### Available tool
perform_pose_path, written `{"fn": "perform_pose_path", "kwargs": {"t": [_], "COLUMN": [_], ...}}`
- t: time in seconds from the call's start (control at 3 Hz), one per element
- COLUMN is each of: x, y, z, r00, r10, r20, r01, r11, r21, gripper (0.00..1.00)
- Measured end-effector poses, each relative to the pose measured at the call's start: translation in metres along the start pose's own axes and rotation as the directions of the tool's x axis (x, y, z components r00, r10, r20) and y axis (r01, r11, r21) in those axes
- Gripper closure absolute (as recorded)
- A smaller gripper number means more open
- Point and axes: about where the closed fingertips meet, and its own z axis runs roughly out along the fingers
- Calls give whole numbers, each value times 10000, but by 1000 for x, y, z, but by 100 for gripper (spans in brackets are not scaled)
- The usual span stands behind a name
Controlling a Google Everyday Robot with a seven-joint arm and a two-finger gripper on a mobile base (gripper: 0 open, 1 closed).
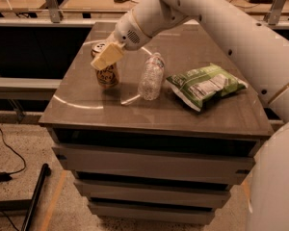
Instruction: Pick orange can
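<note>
Orange can [107,75] is held just above the left part of the bench [149,112], with the gripper [106,57] at its top. Bottle [151,77] sits just right of the can, and bag [205,84] lies further right.

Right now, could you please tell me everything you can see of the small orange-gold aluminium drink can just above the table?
The small orange-gold aluminium drink can is held upright just above the left side of the brown table top, left of the clear plastic water bottle and apart from it. Its metallic side carries dark script; part of the silver top shows. The cream-coloured gripper sits over its upper front, hiding that part, and grips the can.
</note>
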Motion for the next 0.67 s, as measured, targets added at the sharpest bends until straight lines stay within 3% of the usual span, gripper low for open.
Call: {"fn": "perform_pose_path", "kwargs": {"t": [0.33,0.67], "x": [-8,-8], "y": [1,2], "z": [-9,-7], "r00": [9997,9997], "r10": [-185,-186], "r20": [142,131], "r01": [183,185], "r11": [9998,9998], "r21": [123,81], "gripper": [81,100]}}
